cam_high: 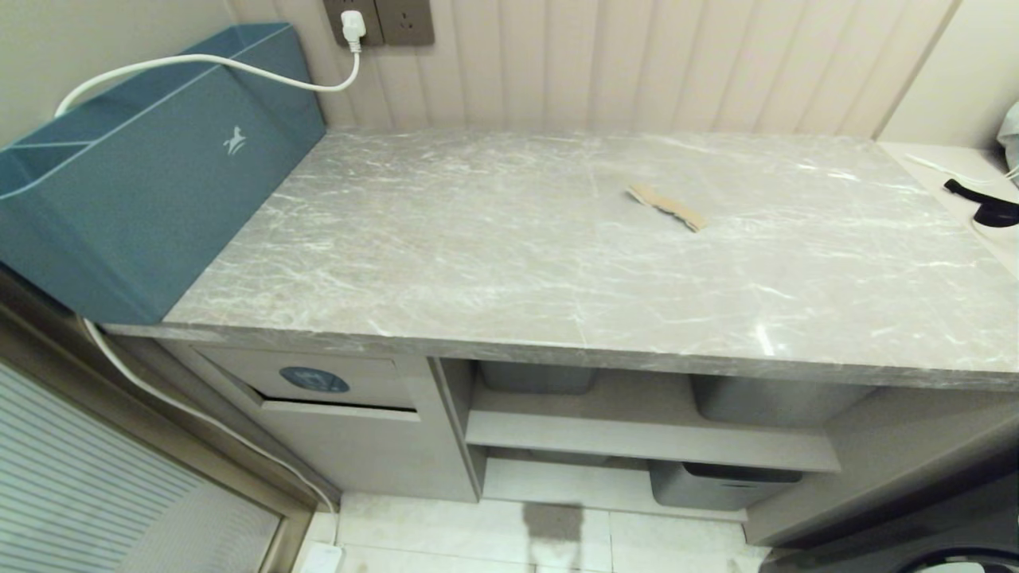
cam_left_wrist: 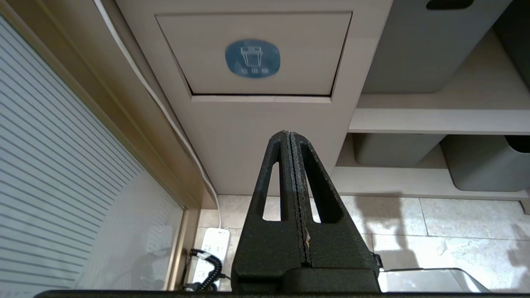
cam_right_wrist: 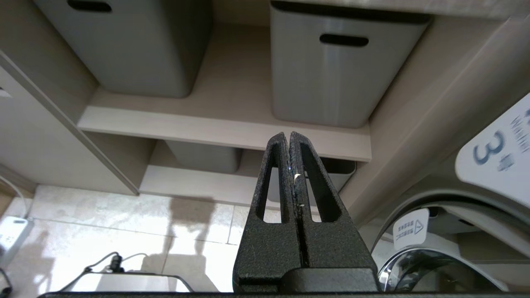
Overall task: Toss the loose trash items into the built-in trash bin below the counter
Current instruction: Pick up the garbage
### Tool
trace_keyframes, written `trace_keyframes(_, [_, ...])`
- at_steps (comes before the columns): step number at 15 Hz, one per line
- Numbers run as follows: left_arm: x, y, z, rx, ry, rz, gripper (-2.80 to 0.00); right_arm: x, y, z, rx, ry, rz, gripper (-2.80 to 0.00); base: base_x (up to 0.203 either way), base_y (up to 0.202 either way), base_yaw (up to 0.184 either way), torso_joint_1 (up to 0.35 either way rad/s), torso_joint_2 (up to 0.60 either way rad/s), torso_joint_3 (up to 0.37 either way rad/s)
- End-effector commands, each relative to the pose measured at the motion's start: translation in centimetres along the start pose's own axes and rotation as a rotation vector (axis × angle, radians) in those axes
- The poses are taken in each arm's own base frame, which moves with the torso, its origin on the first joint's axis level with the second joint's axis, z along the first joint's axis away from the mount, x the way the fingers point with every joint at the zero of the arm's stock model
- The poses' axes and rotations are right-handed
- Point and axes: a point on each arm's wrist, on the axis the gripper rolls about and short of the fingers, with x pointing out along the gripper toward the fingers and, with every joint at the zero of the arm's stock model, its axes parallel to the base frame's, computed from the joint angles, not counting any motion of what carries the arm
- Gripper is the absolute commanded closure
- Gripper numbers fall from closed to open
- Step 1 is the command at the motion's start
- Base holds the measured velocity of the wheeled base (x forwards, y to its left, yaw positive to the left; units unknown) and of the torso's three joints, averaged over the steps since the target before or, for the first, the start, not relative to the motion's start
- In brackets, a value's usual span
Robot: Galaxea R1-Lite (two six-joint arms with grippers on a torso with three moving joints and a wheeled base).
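From the head view, one cardboard scrap lies right of centre on the table; we should reach there first, approaching flat. In the left wrist view, the left pincer is clenched and empty, facing the trash bin flap, perhaps slightly ajar. In the right wrist view, the right pincer is clenched too, before grey tubs.

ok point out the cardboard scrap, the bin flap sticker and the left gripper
cardboard scrap [cam_high: 667, 206]: head view, middle of the brown strip on the counter
bin flap sticker [cam_left_wrist: 252, 58]: left wrist view, centre of the blue disc
left gripper [cam_left_wrist: 290, 134]: left wrist view, tips of the shut fingers
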Motion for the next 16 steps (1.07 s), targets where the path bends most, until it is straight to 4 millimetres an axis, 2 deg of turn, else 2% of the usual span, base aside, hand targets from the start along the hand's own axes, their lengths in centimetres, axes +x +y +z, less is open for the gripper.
trace_keyframes(1, [0.0, 0.0, 0.0, 0.001, 0.002, 0.000, 0.00, 0.0, 0.0, 0.0, 0.001, 0.000, -0.001, 0.00, 0.000, 0.000, 0.000, 0.270, -0.57, -0.298])
trace_keyframes(9, [0.0, 0.0, 0.0, -0.001, -0.001, 0.001, 0.00, 0.0, 0.0, 0.0, -0.002, 0.002, 0.000, 0.00, 0.000, 0.000, 0.000, 0.248, -0.52, -0.271])
trace_keyframes(13, [0.0, 0.0, 0.0, 0.005, 0.000, -0.002, 0.00, 0.0, 0.0, 0.0, -0.046, 0.000, 0.008, 0.00, 0.000, 0.000, 0.000, 0.027, -0.04, -0.022])
trace_keyframes(14, [0.0, 0.0, -0.1, 0.006, 0.003, -0.003, 0.00, -0.1, 0.0, 0.3, -0.073, -0.007, 0.020, 0.00, 0.000, 0.000, 0.000, 0.000, 0.00, 0.000])
trace_keyframes(16, [0.0, 0.0, 0.0, 0.014, 0.001, -0.004, 0.00, -0.2, 0.0, 3.2, -0.117, -0.034, 0.053, 0.00, 0.000, 0.000, 0.000, 0.000, 0.00, 0.000])
